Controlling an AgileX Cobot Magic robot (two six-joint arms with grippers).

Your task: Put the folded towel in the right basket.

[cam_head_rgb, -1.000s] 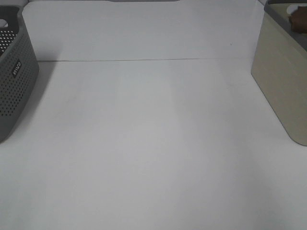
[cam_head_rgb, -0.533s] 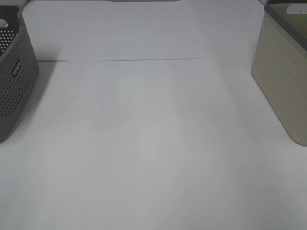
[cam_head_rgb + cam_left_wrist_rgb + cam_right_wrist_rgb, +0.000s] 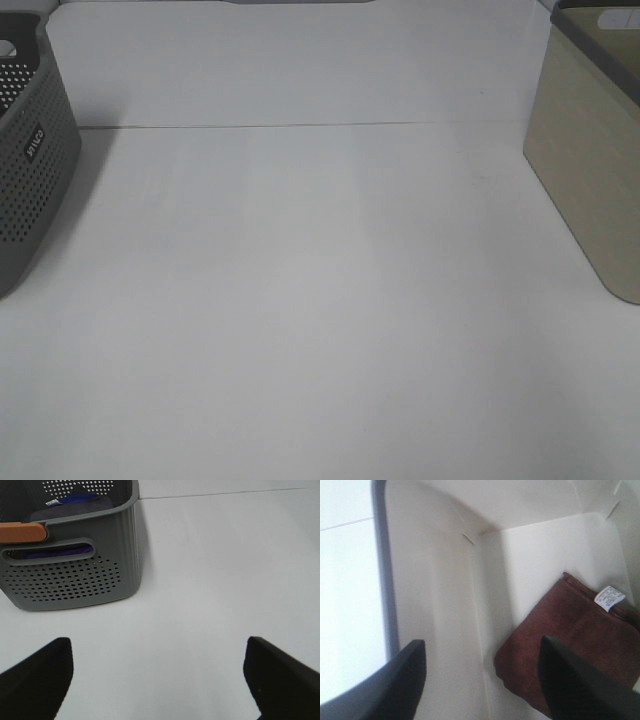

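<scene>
While left gripper [image 3: 157, 677], right gripper [image 3: 482, 680] gape empty, one folded towel [image 3: 570, 640] lies in right basket [image 3: 435, 595]; one grey basket [image 3: 70, 580] opposite.

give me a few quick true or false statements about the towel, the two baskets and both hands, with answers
1. The brown towel lies inside the right basket. True.
2. The right hand is shut on the towel. False: it is open and holds nothing.
3. The left basket is grey with perforated walls. True.
4. The left hand grips the left basket's rim. False: it is open over the table, apart from the basket.
5. The towel bears a white label. True.
</scene>
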